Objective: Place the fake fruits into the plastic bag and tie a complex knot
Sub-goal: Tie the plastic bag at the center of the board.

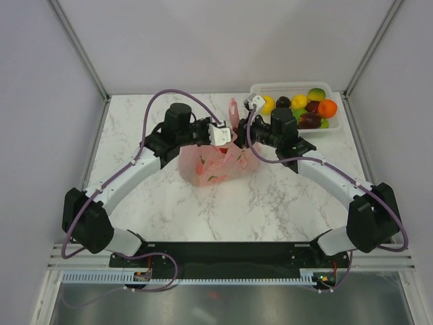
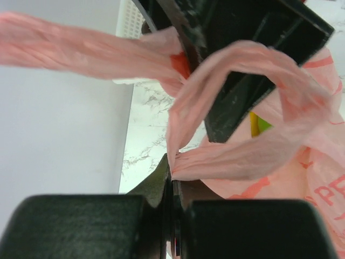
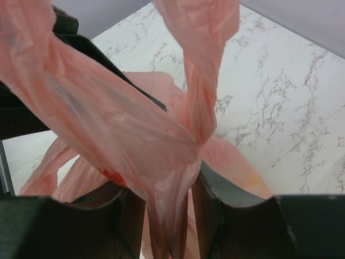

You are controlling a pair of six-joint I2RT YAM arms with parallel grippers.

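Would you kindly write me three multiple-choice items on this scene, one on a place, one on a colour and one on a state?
1. Where on the table is the basket? A. far right corner B. near left corner C. centre
2. What colour is the bag? A. blue B. pink C. green
3. How is the left end effector? A. open above the basket B. shut on a bag handle C. open, resting on the table
Answers: 1 A, it sits at the far right edge; 2 B, its plastic is pink; 3 B, the wrist view shows the handle pinched in it.
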